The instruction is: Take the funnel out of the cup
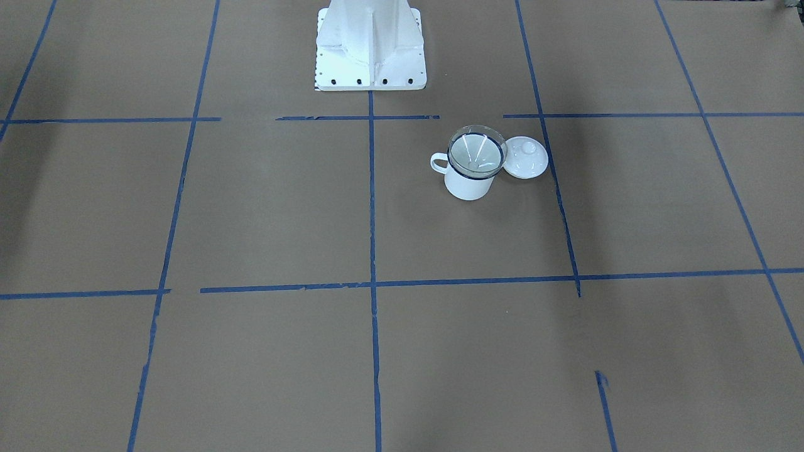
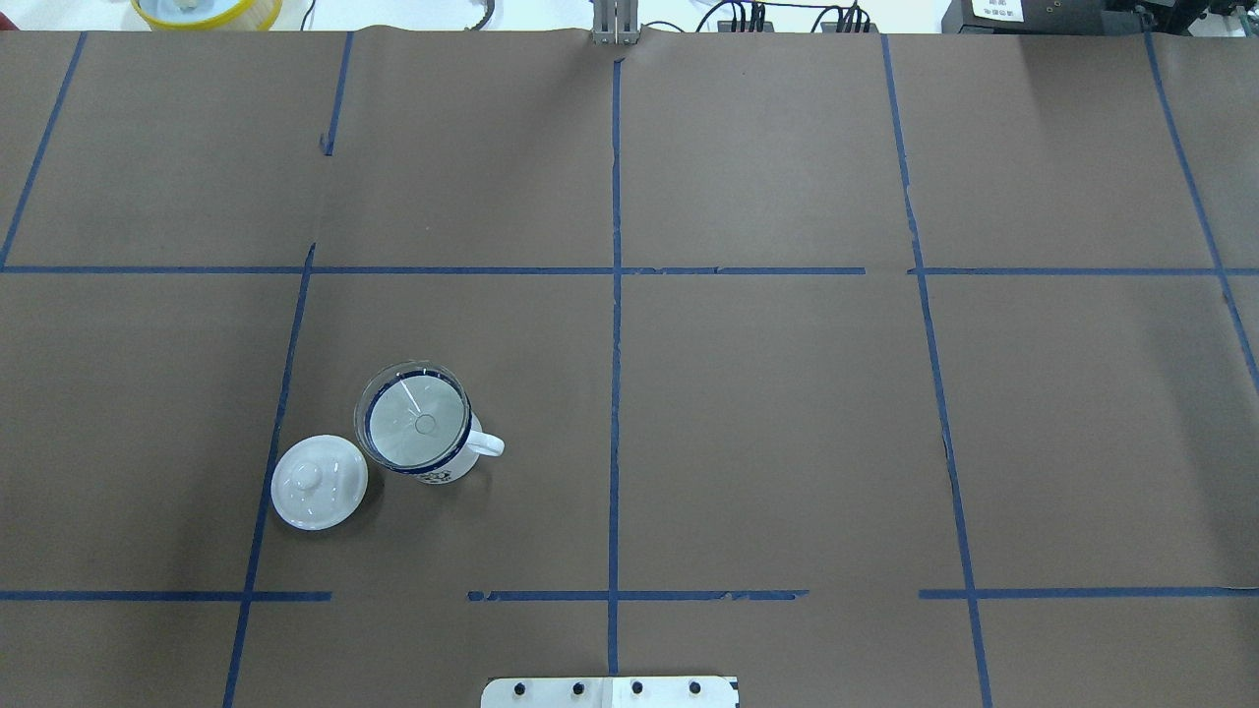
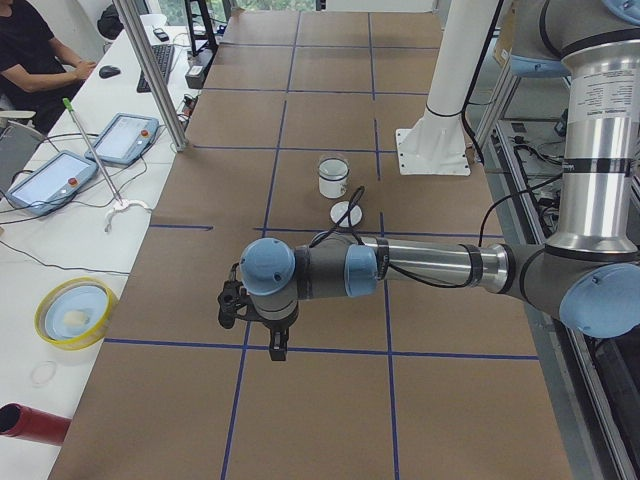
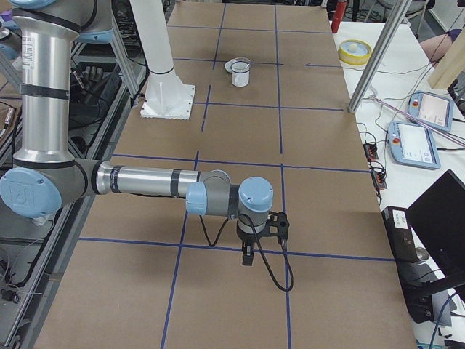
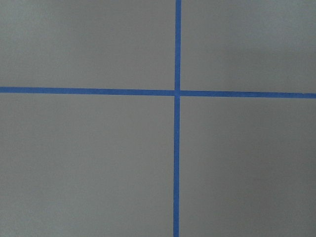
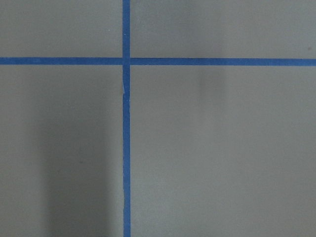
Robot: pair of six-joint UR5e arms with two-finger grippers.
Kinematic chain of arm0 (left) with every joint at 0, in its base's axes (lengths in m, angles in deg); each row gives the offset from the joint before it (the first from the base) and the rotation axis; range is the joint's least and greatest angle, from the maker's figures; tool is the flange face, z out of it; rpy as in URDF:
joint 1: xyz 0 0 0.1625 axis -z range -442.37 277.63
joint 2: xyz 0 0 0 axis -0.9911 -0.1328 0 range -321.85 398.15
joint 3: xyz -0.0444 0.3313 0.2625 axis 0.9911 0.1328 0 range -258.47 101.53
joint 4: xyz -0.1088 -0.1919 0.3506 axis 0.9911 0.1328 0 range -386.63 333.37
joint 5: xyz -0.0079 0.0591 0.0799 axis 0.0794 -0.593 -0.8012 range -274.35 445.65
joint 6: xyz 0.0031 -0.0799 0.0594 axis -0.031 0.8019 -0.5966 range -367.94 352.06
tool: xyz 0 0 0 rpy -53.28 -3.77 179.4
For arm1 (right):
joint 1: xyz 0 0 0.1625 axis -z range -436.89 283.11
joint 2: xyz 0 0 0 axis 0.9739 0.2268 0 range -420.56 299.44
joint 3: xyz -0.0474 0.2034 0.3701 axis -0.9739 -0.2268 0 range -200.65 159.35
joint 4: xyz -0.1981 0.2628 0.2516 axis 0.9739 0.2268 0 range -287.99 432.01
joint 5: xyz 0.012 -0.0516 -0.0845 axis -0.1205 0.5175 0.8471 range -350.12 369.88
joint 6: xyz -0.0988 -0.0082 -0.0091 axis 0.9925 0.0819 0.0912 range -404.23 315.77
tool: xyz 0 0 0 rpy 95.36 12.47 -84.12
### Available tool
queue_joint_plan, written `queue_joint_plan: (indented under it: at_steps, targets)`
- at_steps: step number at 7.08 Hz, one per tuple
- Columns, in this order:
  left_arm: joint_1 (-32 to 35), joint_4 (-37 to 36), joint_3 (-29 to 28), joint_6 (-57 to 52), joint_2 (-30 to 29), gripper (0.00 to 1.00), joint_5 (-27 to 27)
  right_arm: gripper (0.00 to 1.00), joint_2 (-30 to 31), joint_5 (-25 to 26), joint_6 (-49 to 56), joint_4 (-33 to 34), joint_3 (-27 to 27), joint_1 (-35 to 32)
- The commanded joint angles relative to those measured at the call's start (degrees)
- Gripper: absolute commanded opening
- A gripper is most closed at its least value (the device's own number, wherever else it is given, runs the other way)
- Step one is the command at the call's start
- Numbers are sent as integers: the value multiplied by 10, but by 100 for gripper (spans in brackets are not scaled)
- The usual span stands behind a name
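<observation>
**A:** Where does the job stand?

**B:** At the very start, I'd say. The funnel (image 2: 415,421) sits bowl-up in the cup (image 2: 438,472), its wide top standing clear above the cup's blue edge. The cup stands upright on the table (image 2: 787,442), on the robot's left half, a little way out from the base (image 2: 610,691).

**A:** And the arms?

**B:** Both are well apart from it. The left gripper (image 3: 276,348) hangs over a tape crossing (image 5: 177,93) toward the table's left end, and the right gripper (image 4: 248,254) hangs toward the other end. Each shows only from a side camera, so I cannot tell whether either is spread or pressed together.

**A:** So what comes next?

**B:** Likely the left arm, being on the cup's side, travels over. It comes down spread astride the funnel's edge, pinches it and lifts straight up.

**A:** Anything in the way?

**B:** A white lid (image 2: 318,482) lies just beside the cup, on the side away from the table's middle, so the grip is better taken elsewhere. The clear wall looks thin and slick, and the light cup may rise with it.
</observation>
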Motion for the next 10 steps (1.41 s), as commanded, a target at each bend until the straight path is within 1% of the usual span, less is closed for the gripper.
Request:
queue_joint_plan:
  at_steps: [1,2,3,4,5,6,7,8,9,10]
  targets:
    - [-81,82,44,228,-7,100,-4,100,0,0,0,0,0,0]
    - [-115,124,56,364,-13,100,-4,100,0,0,0,0,1,0]
    - [-176,141,70,497,-41,100,-9,100,0,0,0,0,1,0]
    - [-227,139,74,653,-91,100,-44,100,0,0,0,0,1,0]
    - [-276,137,95,736,-111,100,-60,100,0,0,0,0,1,0]
    - [-315,112,124,836,-139,100,-84,100,0,0,0,0,1,0]
    - [-375,42,155,905,-183,100,-134,100,0,0,0,0,1,0]
    - [-407,-48,158,930,-249,100,-162,100,0,0,0,0,0,0]
    - [-447,-104,153,985,-303,100,-186,100,0,0,0,0,0,0]
    - [-493,-104,150,1064,-319,95,-211,100,0,0,0,0,1,0]
